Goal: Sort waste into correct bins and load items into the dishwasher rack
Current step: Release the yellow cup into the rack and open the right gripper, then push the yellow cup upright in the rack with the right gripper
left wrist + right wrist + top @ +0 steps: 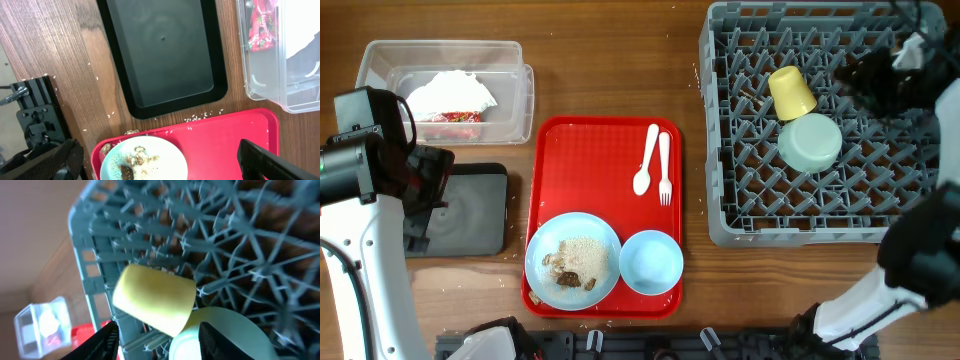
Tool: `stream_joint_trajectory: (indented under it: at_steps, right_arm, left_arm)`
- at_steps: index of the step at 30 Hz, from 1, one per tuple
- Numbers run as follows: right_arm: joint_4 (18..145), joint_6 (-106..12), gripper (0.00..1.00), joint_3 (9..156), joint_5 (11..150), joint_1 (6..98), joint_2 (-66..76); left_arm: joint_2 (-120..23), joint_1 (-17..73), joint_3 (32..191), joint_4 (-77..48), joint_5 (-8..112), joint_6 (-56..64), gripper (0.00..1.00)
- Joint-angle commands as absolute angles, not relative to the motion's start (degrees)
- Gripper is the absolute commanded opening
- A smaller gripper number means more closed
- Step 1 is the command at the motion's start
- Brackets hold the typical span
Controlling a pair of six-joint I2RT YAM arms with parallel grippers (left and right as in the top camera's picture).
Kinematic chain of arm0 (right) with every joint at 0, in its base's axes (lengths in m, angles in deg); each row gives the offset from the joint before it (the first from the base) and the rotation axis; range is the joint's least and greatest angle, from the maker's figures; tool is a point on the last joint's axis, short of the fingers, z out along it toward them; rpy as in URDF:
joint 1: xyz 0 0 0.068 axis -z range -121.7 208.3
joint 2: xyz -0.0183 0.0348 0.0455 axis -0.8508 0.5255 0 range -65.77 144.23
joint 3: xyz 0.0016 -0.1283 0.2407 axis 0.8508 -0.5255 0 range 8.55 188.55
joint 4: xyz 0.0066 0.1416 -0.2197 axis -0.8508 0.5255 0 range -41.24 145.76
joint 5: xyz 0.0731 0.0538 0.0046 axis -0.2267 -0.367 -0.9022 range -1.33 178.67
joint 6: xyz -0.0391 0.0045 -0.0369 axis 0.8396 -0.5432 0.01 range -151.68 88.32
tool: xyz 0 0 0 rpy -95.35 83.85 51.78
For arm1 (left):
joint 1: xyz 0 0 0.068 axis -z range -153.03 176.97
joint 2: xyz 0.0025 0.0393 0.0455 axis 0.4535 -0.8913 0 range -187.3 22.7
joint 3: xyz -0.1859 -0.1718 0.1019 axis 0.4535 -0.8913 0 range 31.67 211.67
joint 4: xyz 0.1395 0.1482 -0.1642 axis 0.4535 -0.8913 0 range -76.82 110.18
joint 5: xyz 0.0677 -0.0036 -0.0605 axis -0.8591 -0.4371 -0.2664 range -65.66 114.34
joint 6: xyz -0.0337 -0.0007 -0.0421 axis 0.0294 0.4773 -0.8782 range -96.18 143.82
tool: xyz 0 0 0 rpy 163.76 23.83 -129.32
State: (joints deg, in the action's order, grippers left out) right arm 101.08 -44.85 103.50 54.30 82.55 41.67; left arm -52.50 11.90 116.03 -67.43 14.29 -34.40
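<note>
The grey dishwasher rack holds the yellow cup and the upturned mint-green bowl. On the red tray sit the pale blue plate with rice scraps, the pale blue bowl, a white spoon and fork. The clear tub holds napkins and red wrappers. The black tray lies beside it. My left gripper is open above the black tray. My right gripper is open and empty over the rack, near the cup.
Rice grains are scattered on the wood between the black tray and the red tray. The clear tub is at the right of the left wrist view. A black fixture stands at the table's edge.
</note>
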Motion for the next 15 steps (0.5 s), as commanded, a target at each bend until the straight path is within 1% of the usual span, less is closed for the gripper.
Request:
stream_joint_trajectory:
  at_steps: [1,4,5,6,7,11,13,15]
  right_arm:
    - [100.5,-46.4,0.52,103.8,59.5,79.9,35.7]
    - [97.4,-45.2,0.40,103.8,60.1,74.3,34.5]
    - [95.2,-45.2,0.26,103.8,62.7,71.0,35.0]
    - [93.1,-45.4,0.17,103.8,65.6,68.5,35.6]
    - [90.8,-45.7,0.14,103.8,68.7,65.7,36.5]
    - [83.2,-49.3,0.12,103.8,79.6,58.2,41.3]
    - [81.8,-50.4,0.12,103.8,83.0,56.8,43.6]
    - [81.8,-51.0,0.12,103.8,83.5,56.6,45.4]
  left_arm:
    - [-52.2,11.7,115.9,-67.5,13.3,-35.4,1.00]
    - [-52.2,11.7,115.9,-67.5,13.3,-35.4,1.00]
    - [-52.2,11.7,115.9,-67.5,13.3,-35.4,1.00]
    - [-52.2,11.7,115.9,-67.5,13.3,-35.4,1.00]
    - [-52.2,11.7,115.9,-67.5,13.3,-35.4,1.00]
    - [-52.2,11.7,115.9,-67.5,13.3,-35.4,1.00]
    - [-52.2,11.7,115.9,-67.5,13.3,-35.4,1.00]
    - [-52.2,11.7,115.9,-67.5,13.4,-35.4,1.00]
